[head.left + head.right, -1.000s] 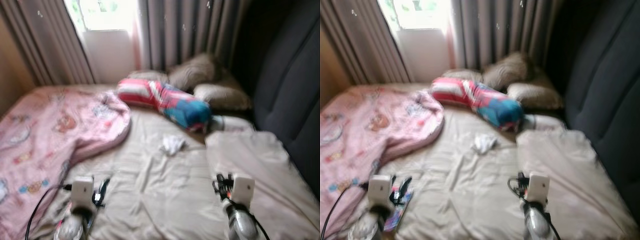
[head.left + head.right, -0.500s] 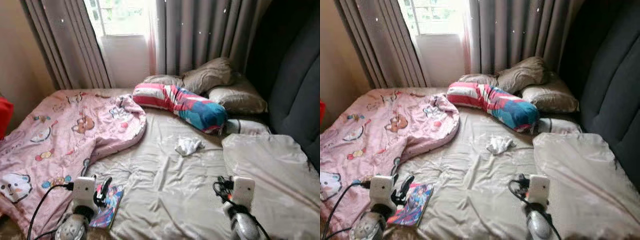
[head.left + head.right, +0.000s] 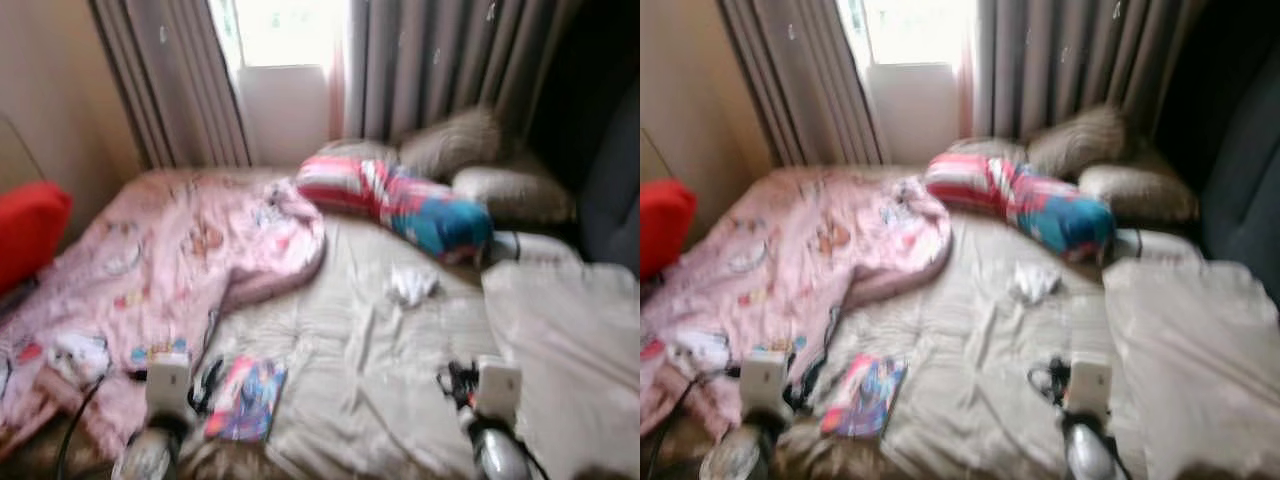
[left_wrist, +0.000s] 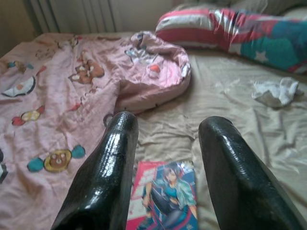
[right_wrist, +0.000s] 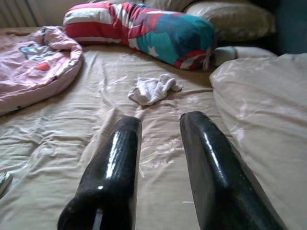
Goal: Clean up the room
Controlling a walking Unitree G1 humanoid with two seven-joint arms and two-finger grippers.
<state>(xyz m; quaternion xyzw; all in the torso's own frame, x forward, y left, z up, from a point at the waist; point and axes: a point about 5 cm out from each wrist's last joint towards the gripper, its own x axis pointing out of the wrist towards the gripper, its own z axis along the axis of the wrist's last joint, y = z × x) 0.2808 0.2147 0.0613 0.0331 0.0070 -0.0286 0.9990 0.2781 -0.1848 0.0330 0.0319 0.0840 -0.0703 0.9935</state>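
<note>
— One red cushion-like shape (image 3: 30, 230) sits at the far left, then one pink cartoon-print quilt (image 3: 170, 260), one bright comic book (image 3: 246, 398) on the beige bedsheet (image 3: 370, 380), one crumpled white cloth (image 3: 412, 284), one striped red-white-and-teal bolster (image 3: 400, 200), and three tan pillows (image 3: 500, 170) near the grey curtains (image 3: 440, 70).

— What differs from half a second back?

— The whole picture has slid rightward and blurred, so the camera turned left; the red shape came into view. The things themselves lie as before.

— And the arms?

— The left gripper (image 4: 165, 158) is held low over the quilt's edge, fingers spread wide and empty, the comic book just beyond. The right gripper (image 5: 160, 153) hovers above bare sheet, fingers narrowly parted, nothing held, pointing toward the white cloth.
</note>
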